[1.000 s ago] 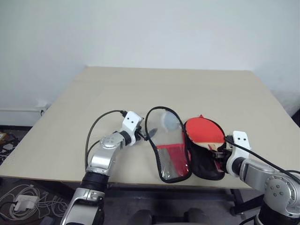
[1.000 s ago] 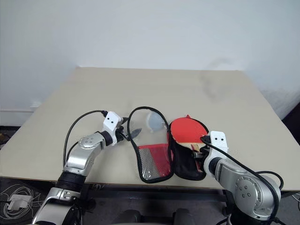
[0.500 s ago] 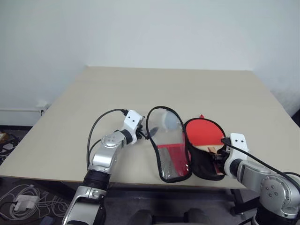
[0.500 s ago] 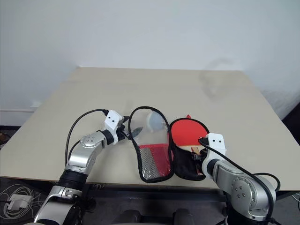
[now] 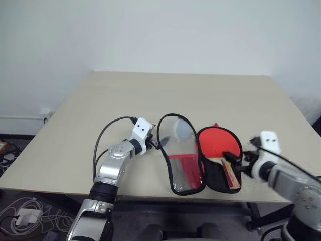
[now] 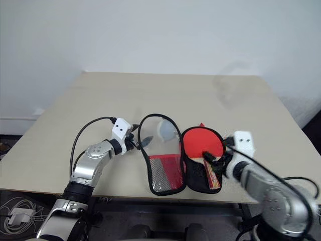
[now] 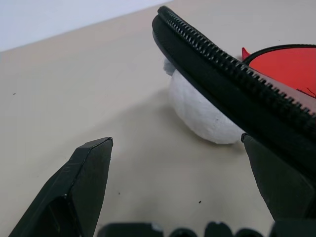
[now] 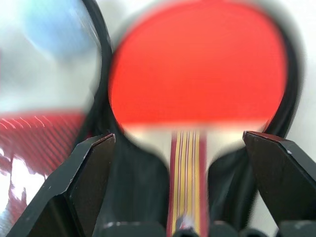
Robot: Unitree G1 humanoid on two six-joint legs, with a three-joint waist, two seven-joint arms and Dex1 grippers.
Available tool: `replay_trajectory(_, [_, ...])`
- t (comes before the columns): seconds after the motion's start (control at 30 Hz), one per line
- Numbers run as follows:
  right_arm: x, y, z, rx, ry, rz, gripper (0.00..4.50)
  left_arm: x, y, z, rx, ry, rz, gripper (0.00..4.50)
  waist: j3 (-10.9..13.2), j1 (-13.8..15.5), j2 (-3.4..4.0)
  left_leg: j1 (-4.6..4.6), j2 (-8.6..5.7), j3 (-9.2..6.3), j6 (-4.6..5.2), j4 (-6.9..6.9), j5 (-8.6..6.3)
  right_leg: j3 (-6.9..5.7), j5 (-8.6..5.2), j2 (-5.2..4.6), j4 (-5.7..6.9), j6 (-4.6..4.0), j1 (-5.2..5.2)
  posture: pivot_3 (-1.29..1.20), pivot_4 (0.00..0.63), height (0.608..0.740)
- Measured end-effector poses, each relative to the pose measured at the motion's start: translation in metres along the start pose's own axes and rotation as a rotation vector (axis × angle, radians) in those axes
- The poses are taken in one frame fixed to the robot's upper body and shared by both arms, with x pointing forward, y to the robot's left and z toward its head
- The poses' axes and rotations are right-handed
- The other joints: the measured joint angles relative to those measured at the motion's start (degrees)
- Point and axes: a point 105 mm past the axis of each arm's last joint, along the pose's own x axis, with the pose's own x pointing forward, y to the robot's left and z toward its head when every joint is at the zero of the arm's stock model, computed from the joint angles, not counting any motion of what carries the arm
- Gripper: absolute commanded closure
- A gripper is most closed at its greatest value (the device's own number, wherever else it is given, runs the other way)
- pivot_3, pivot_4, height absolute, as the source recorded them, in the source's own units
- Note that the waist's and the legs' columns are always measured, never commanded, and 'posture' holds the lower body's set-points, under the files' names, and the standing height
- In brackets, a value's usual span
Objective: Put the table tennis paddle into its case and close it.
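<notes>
The case [image 5: 183, 168] lies open on the table [image 5: 125, 100], its clear-windowed red lid folded out to the left. In the black-lined right half lies the table tennis paddle [image 5: 218, 141], red face up, with its wooden handle [image 5: 232, 175] pointing to the near edge. My right gripper [image 5: 234, 163] hovers open just above the handle and holds nothing; the right wrist view has the paddle [image 8: 197, 64] ahead of its spread fingers [image 8: 84, 173]. My left gripper [image 5: 159, 142] is open at the lid's left rim. The black zipper edge [image 7: 232, 84] crosses close to one finger.
A pale bluish-white lump [image 5: 181, 129] rests under the lid's clear window, close ahead of the left gripper. The case sits near the table's front edge. Bare tabletop stretches behind and to both sides.
My right gripper has opened, let go of the paddle's handle and risen. The handle now lies in the case. The left arm has not moved.
</notes>
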Motion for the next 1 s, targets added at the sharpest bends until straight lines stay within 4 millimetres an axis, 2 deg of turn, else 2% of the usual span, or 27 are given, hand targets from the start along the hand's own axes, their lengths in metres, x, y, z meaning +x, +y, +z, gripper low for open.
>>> replay_trajectory(0.13, [-0.029,-0.020,0.047,-0.076,-0.218,-0.025,0.01,0.000,-0.020,-0.001,0.034,0.017,-0.129,0.00,0.0,0.0,0.01,0.02,0.01,0.05,0.16,-0.02,-0.09,0.01,0.00,0.00,0.00,0.01,0.02,0.00,0.000,0.716])
replay_trajectory(0.2, [-0.040,-0.029,0.073,-0.054,-0.356,-0.028,0.01,0.002,-0.031,-0.002,0.033,0.027,-0.196,0.00,0.0,-0.2,0.01,0.04,0.05,0.05,0.21,-0.02,-0.12,0.04,0.00,0.03,0.02,0.01,0.03,0.00,0.000,0.716])
replay_trajectory(0.3, [-0.045,-0.043,0.090,0.049,-0.475,-0.032,0.01,0.005,-0.044,-0.001,0.046,0.032,-0.271,0.00,0.0,-0.2,0.01,0.04,0.05,0.06,0.22,-0.02,-0.12,0.03,0.00,0.03,0.02,0.00,0.03,0.00,0.000,0.716])
replay_trajectory(0.43, [-0.038,-0.047,0.087,0.142,-0.527,-0.030,0.01,0.022,-0.059,0.013,0.026,-0.010,-0.328,0.00,0.0,0.0,0.02,-0.03,-0.03,0.04,0.00,0.00,0.01,0.03,0.00,-0.04,0.02,0.01,0.01,0.00,0.000,0.716])
replay_trajectory(0.53, [-0.040,-0.053,0.096,0.231,-0.646,-0.035,0.01,0.045,-0.078,0.036,-0.002,-0.060,-0.382,0.00,0.0,0.0,0.02,-0.02,-0.04,0.04,0.00,0.01,0.01,0.07,0.00,-0.04,0.01,0.01,0.02,0.00,0.000,0.716])
replay_trajectory(0.67, [-0.038,-0.070,0.097,0.331,-0.713,-0.119,0.01,0.069,-0.117,0.055,-0.078,-0.080,-0.490,0.00,0.0,-0.1,0.06,-0.02,-0.02,0.07,0.01,-0.03,0.01,0.10,-0.01,-0.02,0.01,0.02,-0.05,0.00,0.000,0.716])
replay_trajectory(0.87, [-0.025,-0.077,0.077,0.353,-0.645,-0.210,0.01,0.062,-0.136,0.048,-0.195,-0.003,-0.589,0.00,0.0,-1.0,0.55,0.02,0.06,0.15,0.13,-0.12,-0.05,0.21,-0.01,0.04,0.06,0.02,-0.11,0.00,0.000,0.716])
replay_trajectory(1.0, [-0.018,-0.076,0.064,0.341,-0.602,-0.228,0.01,0.045,-0.122,0.044,-0.311,0.063,-0.606,0.00,0.0,-1.0,0.56,0.01,0.06,0.11,0.18,-0.11,-0.08,0.18,-0.01,0.04,0.05,0.03,-0.11,0.00,0.000,0.716])
